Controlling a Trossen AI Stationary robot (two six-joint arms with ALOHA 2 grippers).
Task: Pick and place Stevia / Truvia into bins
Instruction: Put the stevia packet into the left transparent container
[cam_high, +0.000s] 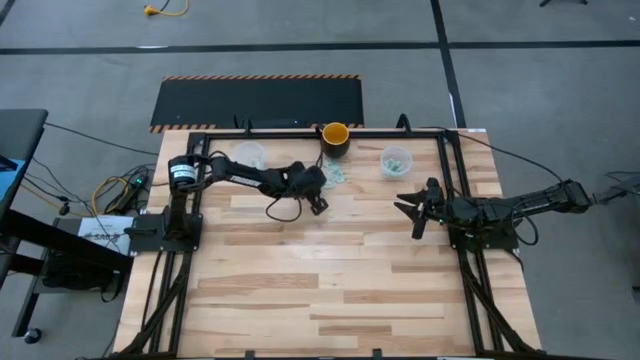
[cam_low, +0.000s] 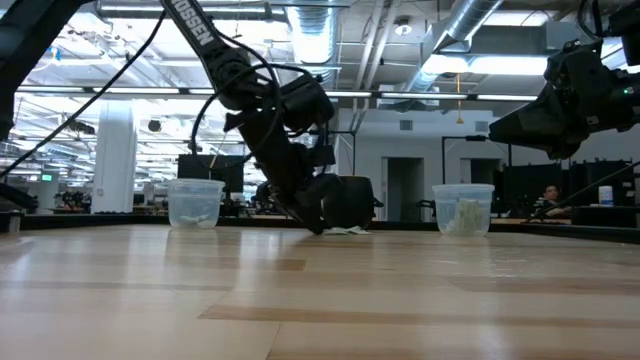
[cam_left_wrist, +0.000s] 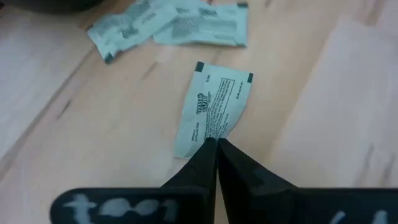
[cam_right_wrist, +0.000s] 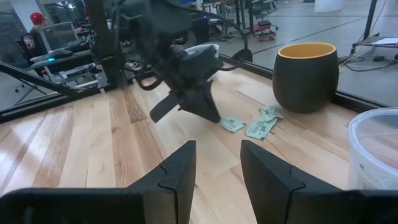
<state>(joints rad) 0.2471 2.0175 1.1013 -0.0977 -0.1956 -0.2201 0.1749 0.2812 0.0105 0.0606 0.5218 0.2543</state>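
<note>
Sachet (cam_left_wrist: 211, 109) lies near the desk's far edge, pinched only at its edge by the closed left hand (cam_left_wrist: 216, 144); lifted, it could slip free. Right hand (cam_right_wrist: 217, 165) hangs half-open, empty, near the right edge.

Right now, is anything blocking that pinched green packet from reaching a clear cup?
Nothing visible. The left gripper pinches one sachet; bare table lies between it and the left clear cup.
</note>
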